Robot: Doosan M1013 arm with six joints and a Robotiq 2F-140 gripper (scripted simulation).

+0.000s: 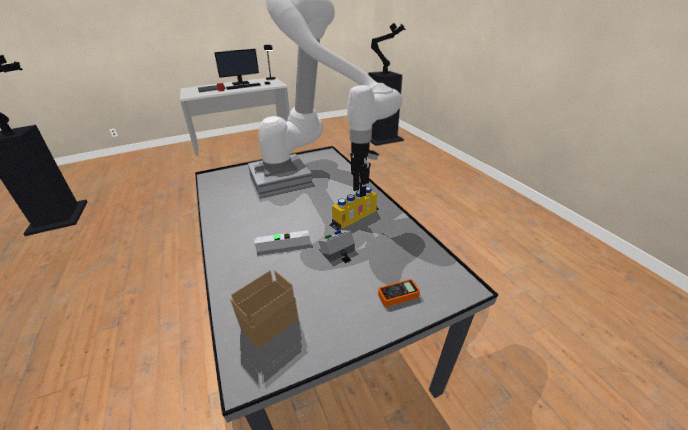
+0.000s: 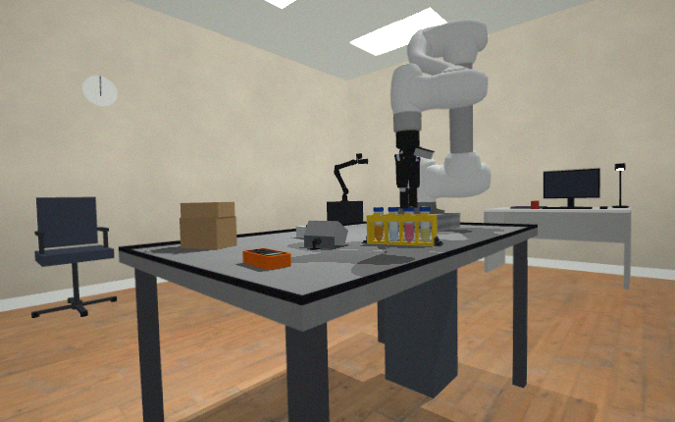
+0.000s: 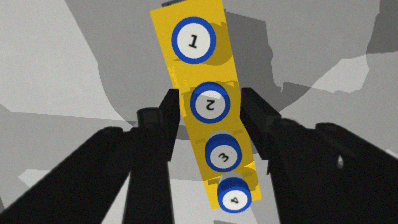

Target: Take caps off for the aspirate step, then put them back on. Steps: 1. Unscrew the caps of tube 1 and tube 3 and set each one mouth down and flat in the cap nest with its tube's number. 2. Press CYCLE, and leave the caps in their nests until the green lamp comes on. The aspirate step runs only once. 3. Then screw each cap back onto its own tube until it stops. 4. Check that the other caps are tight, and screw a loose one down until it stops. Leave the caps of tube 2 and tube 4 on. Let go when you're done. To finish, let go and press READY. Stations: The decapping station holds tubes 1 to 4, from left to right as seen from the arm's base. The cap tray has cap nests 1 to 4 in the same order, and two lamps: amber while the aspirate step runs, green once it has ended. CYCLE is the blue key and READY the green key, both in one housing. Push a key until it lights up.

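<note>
The yellow decapping station [image 3: 205, 100] holds four tubes, each with a blue cap on: cap 1 [image 3: 193, 40], cap 2 [image 3: 209, 103], cap 3 [image 3: 223, 155] and cap 4 [image 3: 233, 195]. My gripper [image 3: 210, 103] hangs straight down over the station [image 1: 354, 207]. Its two black fingers stand on either side of cap 2, with yellow rack showing in the gap on each side. The fingers are open and hold nothing. The gripper also shows in the exterior view [image 2: 408, 201] over the second tube from the right. The white cap tray [image 1: 282, 241] shows a lit green lamp [image 1: 276, 236].
The grey key housing [image 1: 336, 244] sits in front of the station, next to the tray. An open cardboard box [image 1: 264, 307] and an orange multimeter [image 1: 398, 292] lie nearer the table's front edge. The arm's base [image 1: 280, 176] stands at the far end.
</note>
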